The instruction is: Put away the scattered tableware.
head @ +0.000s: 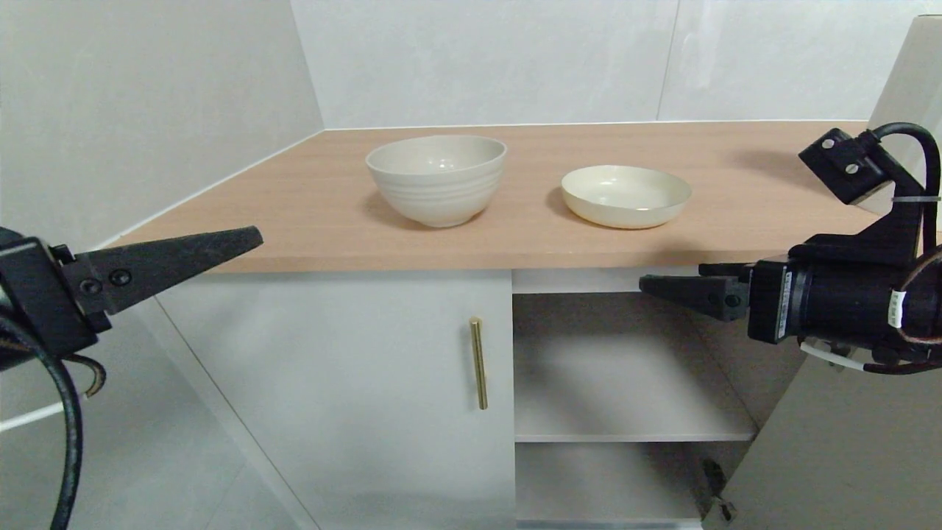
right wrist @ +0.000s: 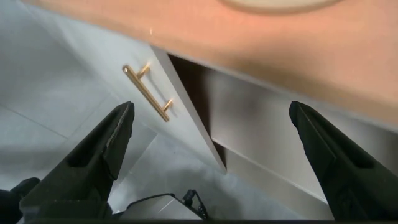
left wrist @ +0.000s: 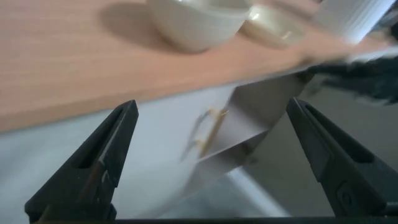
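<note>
Two pieces of tableware stand on the wooden counter (head: 294, 213). One is a deep ribbed white bowl (head: 436, 177) (left wrist: 196, 22), the other a shallow cream dish (head: 625, 195) (left wrist: 270, 25) to its right. My left gripper (head: 246, 239) (left wrist: 211, 106) hangs open and empty in front of the counter's left edge, below the bowl's level. My right gripper (head: 651, 285) (right wrist: 211, 109) is open and empty too, just under the counter edge at the open cabinet bay, below the dish.
The left cabinet door is shut and has a brass handle (head: 478, 363) (left wrist: 211, 127) (right wrist: 148, 93). In the open right bay is a bare white shelf (head: 625, 434); its door (head: 846, 442) swings out at the right. A tall white object (head: 912, 66) stands at the counter's right end.
</note>
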Robot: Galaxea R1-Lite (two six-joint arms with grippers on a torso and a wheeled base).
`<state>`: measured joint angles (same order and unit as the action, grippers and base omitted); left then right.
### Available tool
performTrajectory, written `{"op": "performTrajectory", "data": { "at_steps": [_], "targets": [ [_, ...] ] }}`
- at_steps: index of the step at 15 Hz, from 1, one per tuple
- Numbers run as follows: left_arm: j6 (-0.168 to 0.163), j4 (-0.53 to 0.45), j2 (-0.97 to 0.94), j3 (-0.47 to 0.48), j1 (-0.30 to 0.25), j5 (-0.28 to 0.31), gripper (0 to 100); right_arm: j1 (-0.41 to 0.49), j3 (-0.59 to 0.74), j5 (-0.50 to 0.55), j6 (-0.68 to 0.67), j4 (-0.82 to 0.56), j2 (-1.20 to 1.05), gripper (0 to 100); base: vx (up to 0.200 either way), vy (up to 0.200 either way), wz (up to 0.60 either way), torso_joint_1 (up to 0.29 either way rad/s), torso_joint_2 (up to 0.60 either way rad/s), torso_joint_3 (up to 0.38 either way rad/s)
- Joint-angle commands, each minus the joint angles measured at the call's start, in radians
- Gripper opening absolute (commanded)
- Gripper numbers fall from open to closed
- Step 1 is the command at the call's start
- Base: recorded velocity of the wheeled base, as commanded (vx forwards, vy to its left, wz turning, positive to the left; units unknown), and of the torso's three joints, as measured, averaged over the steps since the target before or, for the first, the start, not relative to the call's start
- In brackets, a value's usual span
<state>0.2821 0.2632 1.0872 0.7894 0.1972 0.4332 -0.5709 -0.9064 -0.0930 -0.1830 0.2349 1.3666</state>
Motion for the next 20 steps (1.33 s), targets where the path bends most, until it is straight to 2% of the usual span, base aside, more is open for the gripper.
{"op": "performTrajectory", "data": {
  "at_steps": [1, 7, 14, 17, 18, 20],
  "targets": [
    [0.011, 0.001, 0.023, 0.008, 0.004, 0.001, 100, 0.005, 0.0, -0.001, 0.0, 0.0, 0.005, 100, 0.0, 0.0, 0.0, 0.124, -0.31, -0.242],
    [0.011, 0.001, 0.049, 0.007, 0.004, 0.001, 100, 0.014, 0.0, -0.005, 0.002, 0.0, 0.006, 100, 0.0, 0.0, 0.0, 0.114, -0.44, -0.268],
    [0.012, -0.001, 0.099, 0.018, 0.004, 0.002, 100, 0.032, -0.003, -0.01, 0.002, 0.001, 0.022, 100, 0.0, 0.0, 0.0, 0.245, -0.47, -0.27],
    [0.012, -0.01, 0.188, 0.074, 0.042, -0.008, 100, 0.068, -0.016, -0.001, 0.007, 0.049, 0.091, 100, 0.0, 0.0, 0.0, 0.196, -0.41, -0.225],
    [0.012, -0.01, 0.232, 0.105, 0.05, -0.019, 100, 0.08, -0.055, 0.015, 0.005, 0.044, 0.129, 100, 0.0, 0.0, 0.0, 0.071, -0.17, -0.095],
    [0.014, -0.042, 0.335, 0.195, 0.056, -0.062, 100, 0.086, -0.177, 0.111, -0.021, -0.08, 0.189, 100, 0.0, 0.0, 0.0, 0.021, -0.05, -0.031]
  ]
}}
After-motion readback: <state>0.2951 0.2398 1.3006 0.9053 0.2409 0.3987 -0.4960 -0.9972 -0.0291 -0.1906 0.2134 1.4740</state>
